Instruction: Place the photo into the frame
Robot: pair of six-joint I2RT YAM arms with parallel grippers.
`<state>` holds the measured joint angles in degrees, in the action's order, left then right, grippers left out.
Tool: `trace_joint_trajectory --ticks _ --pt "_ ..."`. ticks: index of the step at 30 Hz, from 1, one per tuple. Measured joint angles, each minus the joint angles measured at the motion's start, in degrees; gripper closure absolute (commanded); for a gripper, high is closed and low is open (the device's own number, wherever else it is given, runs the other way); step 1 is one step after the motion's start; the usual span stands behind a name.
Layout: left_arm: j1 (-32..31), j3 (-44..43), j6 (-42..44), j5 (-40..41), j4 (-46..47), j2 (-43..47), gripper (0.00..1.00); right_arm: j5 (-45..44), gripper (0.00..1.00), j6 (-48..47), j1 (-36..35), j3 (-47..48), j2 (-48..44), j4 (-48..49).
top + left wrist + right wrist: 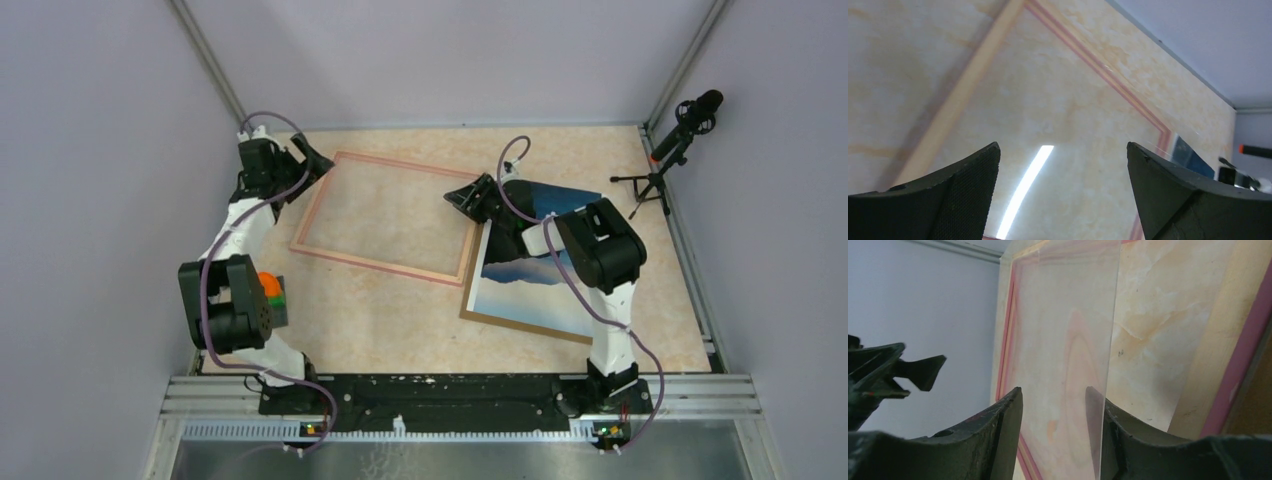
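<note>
Your left tool (318, 160) gapes wide at the frame's (378, 265) upper-left corner. Your right tool (462, 197), narrowly parted, sits at its right edge, with the photo (520, 285) just to the right.

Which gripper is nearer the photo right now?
Right. The right gripper sits at the far-left corner of the photo; the left gripper is across the frame, at its far-left corner.

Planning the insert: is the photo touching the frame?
Cannot tell. In the top view the photo lies beside the frame, with neither gap nor overlap clear.
</note>
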<state>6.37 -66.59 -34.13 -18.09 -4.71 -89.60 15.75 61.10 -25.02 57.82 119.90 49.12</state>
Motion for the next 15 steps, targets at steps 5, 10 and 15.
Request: trace_joint_trajectory --ticks 5,10,15 --pt "4.66 -2.51 3.56 3.72 0.35 -6.8 0.01 0.83 0.47 0.15 -0.13 0.0 0.0 0.04" --pt "5.92 -10.69 6.93 2.99 -3.72 -15.96 0.01 0.98 0.46 0.96 -0.33 -0.04 0.0 0.04" --pt "8.0 -11.17 7.67 0.72 -5.68 -20.65 0.01 0.83 0.51 1.62 -0.37 -0.09 0.0 -0.35"
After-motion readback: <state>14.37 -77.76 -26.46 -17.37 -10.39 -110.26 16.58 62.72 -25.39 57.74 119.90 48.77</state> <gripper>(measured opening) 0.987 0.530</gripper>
